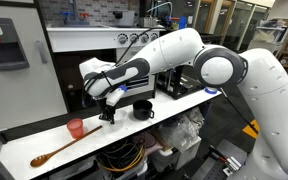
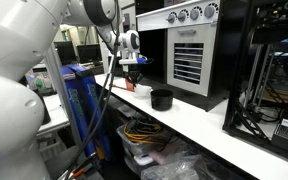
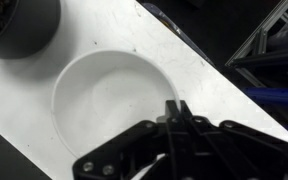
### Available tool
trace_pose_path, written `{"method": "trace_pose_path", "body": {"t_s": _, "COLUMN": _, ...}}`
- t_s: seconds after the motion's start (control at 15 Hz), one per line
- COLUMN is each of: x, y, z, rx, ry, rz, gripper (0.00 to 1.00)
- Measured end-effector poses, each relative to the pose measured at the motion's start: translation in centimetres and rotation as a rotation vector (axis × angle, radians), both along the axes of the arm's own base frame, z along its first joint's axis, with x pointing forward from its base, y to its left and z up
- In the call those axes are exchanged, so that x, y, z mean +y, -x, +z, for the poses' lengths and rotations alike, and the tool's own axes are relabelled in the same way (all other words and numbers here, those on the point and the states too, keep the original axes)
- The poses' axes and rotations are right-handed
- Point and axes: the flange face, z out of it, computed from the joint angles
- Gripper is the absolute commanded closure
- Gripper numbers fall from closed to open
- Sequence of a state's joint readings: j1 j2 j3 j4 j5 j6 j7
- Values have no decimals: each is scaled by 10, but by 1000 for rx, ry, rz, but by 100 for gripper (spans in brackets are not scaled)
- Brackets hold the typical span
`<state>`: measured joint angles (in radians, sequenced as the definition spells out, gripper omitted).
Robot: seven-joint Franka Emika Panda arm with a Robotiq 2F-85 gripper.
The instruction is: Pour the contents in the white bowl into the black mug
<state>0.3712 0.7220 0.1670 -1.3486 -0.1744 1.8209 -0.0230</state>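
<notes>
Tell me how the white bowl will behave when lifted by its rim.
Probably stiff: the white bowl keeps a clean round rim. Pinched at one edge, where the shut gripper meets its rim, it will likely sag away from the grip. Its smooth-looking surface may slip in so narrow a pinch.

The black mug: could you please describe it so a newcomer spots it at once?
Start at the long white counter. Midway along stands the short matte black cylindrical mug. Beside it is the white bowl, and farther along are a small pink-red cup and a wooden spoon; only it is black.
</notes>
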Motion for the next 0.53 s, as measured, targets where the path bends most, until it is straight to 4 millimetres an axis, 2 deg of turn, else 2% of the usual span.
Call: {"method": "trace_pose_path", "body": {"t_s": 0.53, "x": 3, "y": -4, "z": 0, "rx": -64, "ry": 18, "rz": -25, "gripper": 99}}
